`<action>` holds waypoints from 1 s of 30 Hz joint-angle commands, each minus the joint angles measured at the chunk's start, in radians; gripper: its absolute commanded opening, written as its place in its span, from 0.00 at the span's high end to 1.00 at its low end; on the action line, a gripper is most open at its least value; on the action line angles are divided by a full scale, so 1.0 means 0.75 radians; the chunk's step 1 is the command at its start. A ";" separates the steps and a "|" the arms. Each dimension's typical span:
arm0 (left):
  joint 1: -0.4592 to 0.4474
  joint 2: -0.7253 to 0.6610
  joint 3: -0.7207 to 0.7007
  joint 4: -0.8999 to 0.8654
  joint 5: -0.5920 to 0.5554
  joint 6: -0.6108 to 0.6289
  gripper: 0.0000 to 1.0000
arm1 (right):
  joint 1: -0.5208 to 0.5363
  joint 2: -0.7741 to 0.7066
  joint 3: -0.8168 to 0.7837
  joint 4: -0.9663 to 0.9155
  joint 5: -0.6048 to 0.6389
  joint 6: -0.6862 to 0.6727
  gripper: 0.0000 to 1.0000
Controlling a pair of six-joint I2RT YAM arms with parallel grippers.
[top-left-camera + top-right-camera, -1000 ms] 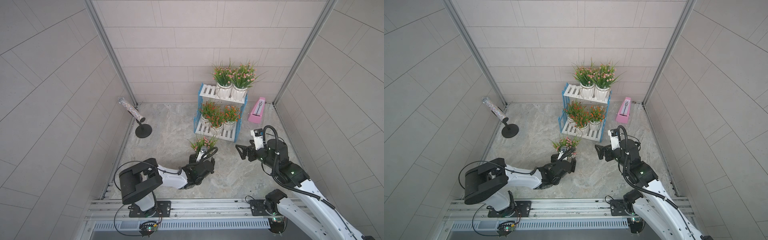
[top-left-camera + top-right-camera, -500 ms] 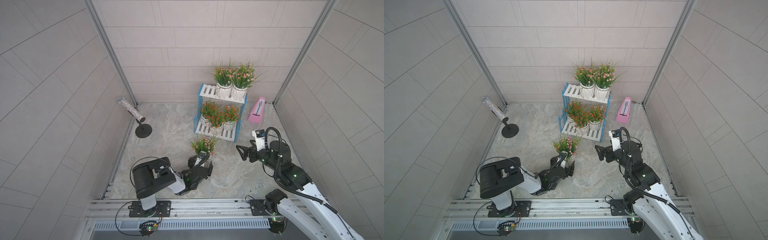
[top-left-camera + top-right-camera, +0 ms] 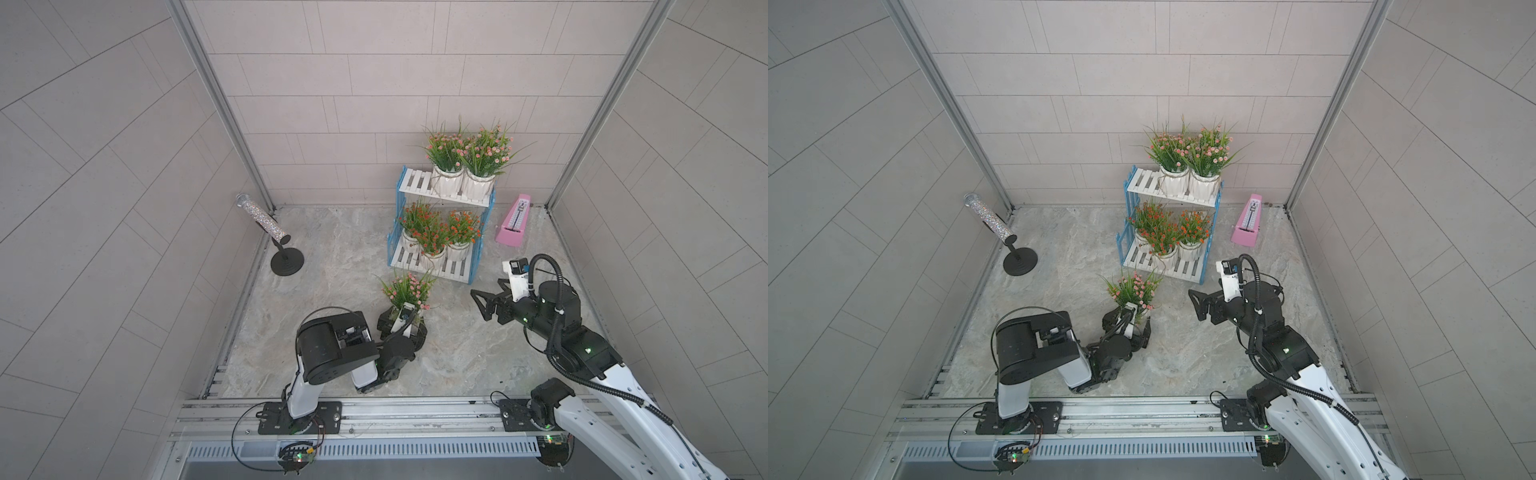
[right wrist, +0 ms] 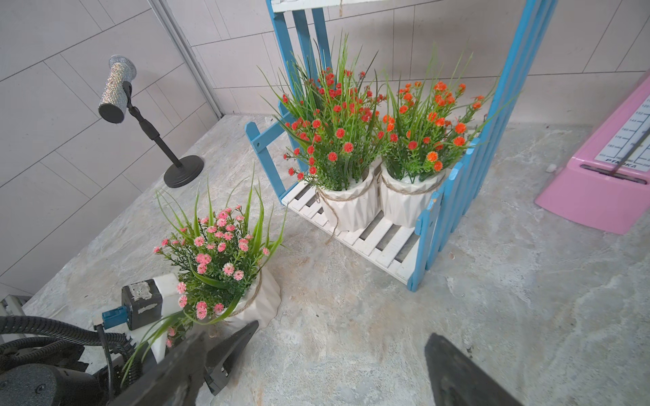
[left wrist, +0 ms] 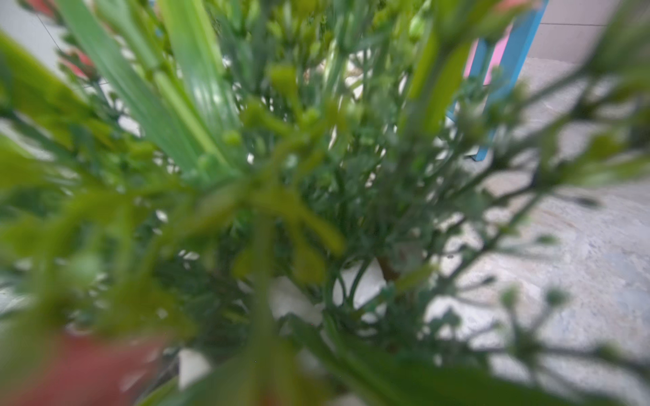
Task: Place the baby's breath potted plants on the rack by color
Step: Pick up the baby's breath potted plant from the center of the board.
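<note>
The rack [image 3: 415, 185] [image 3: 1142, 183] [image 4: 443, 211] stands at the back. Two pale pink baby's breath potted plants [image 3: 461, 151] sit on its upper tier and three orange-red ones [image 3: 434, 235] [image 4: 355, 140] on its lower tier. A third pink plant [image 3: 405, 289] [image 3: 1133, 289] [image 4: 218, 246] stands on the floor before the rack. My left gripper [image 3: 402, 325] [image 3: 1128, 325] is open, its jaws spread at the near side of that pot; contact is unclear. Blurred leaves fill the left wrist view. My right gripper [image 3: 482, 305] [image 3: 1198, 305] [image 4: 334, 337] hangs open and empty to the right.
A pink metronome [image 3: 513, 224] [image 4: 598, 189] sits right of the rack. A glittery microphone on a black round stand [image 3: 266, 220] [image 4: 176, 168] is at the back left. Tiled walls close three sides, and the arms' metal rail [image 3: 415, 409] runs along the front.
My left arm has folded back toward its base and its open gripper has drawn slightly nearer the front. The floor plant has stayed put. The right arm has hardly moved.
</note>
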 commanded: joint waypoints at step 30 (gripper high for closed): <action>0.208 0.124 0.183 0.071 0.057 -0.108 0.00 | -0.002 0.103 0.021 0.066 -0.039 -0.028 0.01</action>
